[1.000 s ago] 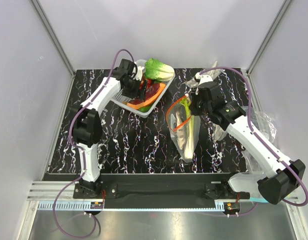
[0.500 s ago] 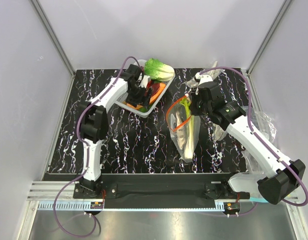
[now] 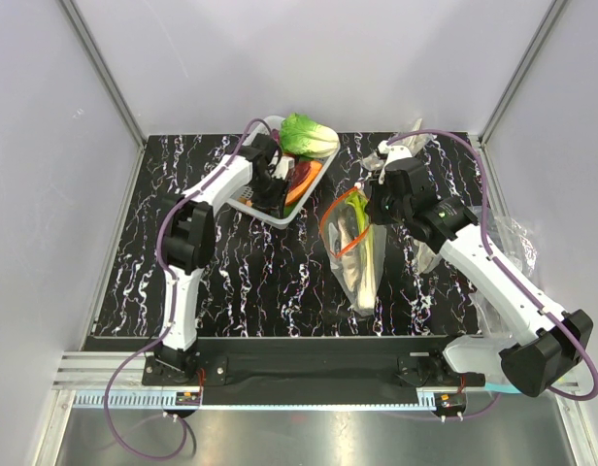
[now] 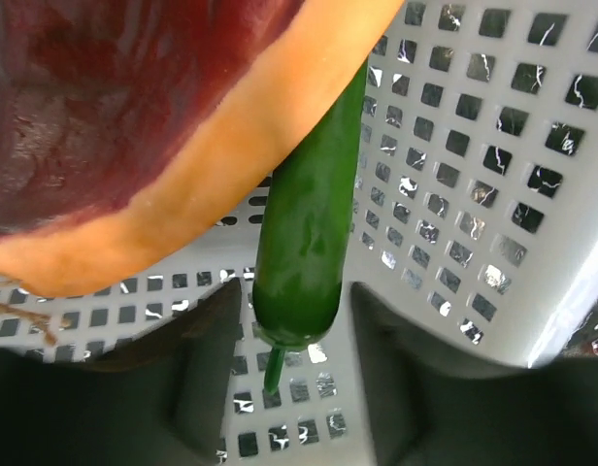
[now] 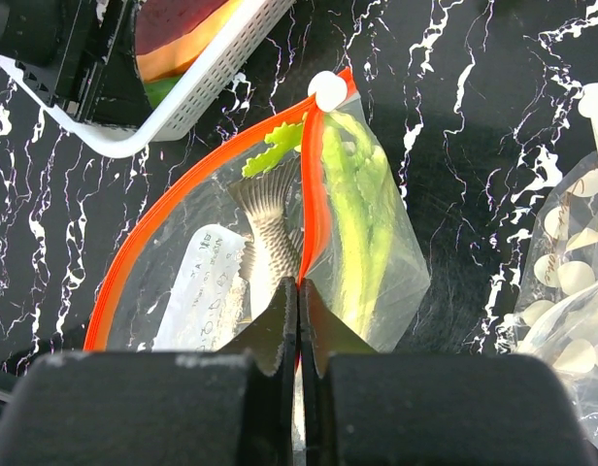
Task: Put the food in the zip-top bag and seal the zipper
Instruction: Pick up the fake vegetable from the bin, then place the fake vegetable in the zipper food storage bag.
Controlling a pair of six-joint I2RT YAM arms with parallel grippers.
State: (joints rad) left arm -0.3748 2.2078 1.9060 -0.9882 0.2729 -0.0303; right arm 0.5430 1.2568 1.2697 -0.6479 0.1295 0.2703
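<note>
The zip-top bag (image 3: 359, 262) lies mid-table with its mouth raised. My right gripper (image 3: 375, 208) (image 5: 299, 291) is shut on its red-orange zipper (image 5: 316, 194), holding the mouth open. Inside the zip-top bag (image 5: 207, 291) are a green leek (image 5: 362, 204) and a pale scaled piece with a fanned end (image 5: 270, 218). My left gripper (image 3: 276, 191) (image 4: 294, 311) reaches down into the white basket (image 3: 247, 202). Its jaws stand open on either side of the stem end of a long green piece (image 4: 314, 223), with a narrow gap on each side.
A big orange and maroon piece (image 4: 134, 126) lies over the green piece in the basket (image 4: 454, 194). A leafy cabbage (image 3: 307, 134) sits at the basket's far end. Wrinkly clear bags (image 3: 508, 243) (image 5: 571, 282) lie to the right, another at the back (image 3: 408, 141).
My left gripper has moved right and nearer along the basket, down to the green piece, and its jaws have narrowed. The right gripper still holds the zipper; the bag's mouth has shifted slightly.
</note>
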